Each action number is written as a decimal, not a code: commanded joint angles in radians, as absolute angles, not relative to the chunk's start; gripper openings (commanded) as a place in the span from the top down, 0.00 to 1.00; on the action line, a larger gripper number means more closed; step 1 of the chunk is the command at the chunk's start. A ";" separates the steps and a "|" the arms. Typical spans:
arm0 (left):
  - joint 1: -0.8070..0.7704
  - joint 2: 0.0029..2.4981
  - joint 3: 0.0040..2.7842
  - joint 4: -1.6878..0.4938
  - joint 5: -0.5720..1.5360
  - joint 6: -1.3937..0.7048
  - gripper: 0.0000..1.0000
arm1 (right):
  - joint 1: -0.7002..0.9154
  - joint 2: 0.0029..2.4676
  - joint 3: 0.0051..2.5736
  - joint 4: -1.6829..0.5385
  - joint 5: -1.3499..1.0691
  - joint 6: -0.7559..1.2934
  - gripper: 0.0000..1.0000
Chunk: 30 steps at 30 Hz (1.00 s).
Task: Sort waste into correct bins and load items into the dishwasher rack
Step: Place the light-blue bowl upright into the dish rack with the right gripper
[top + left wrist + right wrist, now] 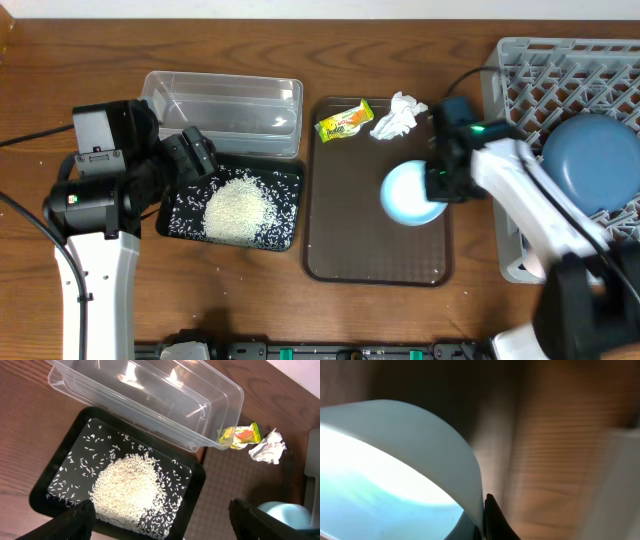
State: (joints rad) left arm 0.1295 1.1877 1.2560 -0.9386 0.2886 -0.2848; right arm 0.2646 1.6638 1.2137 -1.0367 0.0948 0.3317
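Observation:
My right gripper is shut on the rim of the small mint-green bowl, holding it over the brown serving tray; the bowl fills the right wrist view. The yellow-green wrapper and crumpled white tissue lie at the tray's far end. White rice is piled in the black tray. The clear tub sits behind it. My left gripper is open and empty above the black tray's far left corner. The large blue bowl sits in the grey rack.
The brown serving tray lies between the black tray and the rack. The rack reaches the table's right edge. Cables run along the left arm and over the right arm.

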 commanded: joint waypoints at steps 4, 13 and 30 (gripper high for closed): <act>0.134 1.192 1.261 -0.941 0.290 -0.286 0.12 | 0.179 1.376 1.217 -0.992 0.665 0.498 0.99; 0.134 1.192 1.261 -0.941 0.290 -0.286 0.03 | 0.043 1.334 1.217 -0.813 1.106 0.449 0.99; 0.134 1.192 1.261 -0.942 0.290 -0.286 0.02 | -0.015 1.834 1.217 0.159 1.288 -0.407 0.99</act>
